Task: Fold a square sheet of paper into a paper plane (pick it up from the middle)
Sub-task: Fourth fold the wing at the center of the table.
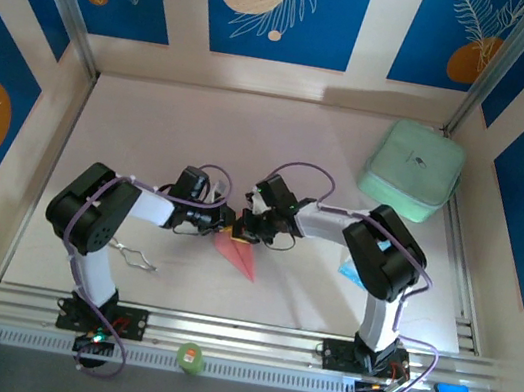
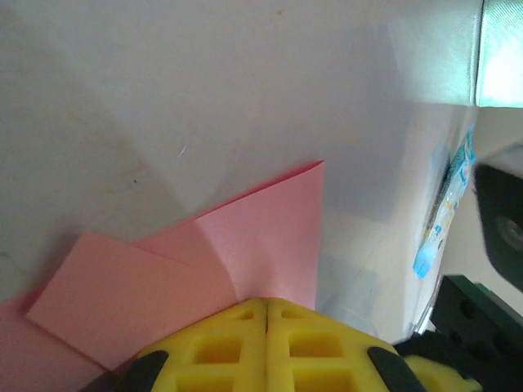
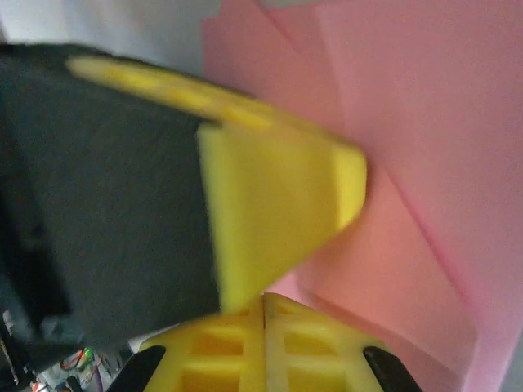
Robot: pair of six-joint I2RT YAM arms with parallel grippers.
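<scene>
Left gripper [image 2: 266,322], jaws shut, rests its tips on the partly folded thin pink-red paper sheet [image 1: 242,251] in the middle of the white table [image 1: 152,126]. Right gripper [image 3: 263,327], also closed, meets it tip to tip. From both, the sheet's long axis runs nearward and slightly right.

Pale matte table [image 1: 182,131] across the middle of the top view. At upper right, flat on it, a mint-green rounded case [image 1: 411,170] near the right edge. Near centre, folded pink paper [image 1: 243,259], pointed toward lower right, lying flat with layered flaps and a crease. Right of centre, a small blue-and-white packet [image 1: 349,268], partly covered. At lower left, a thin bent wire piece [image 1: 136,257].
</scene>
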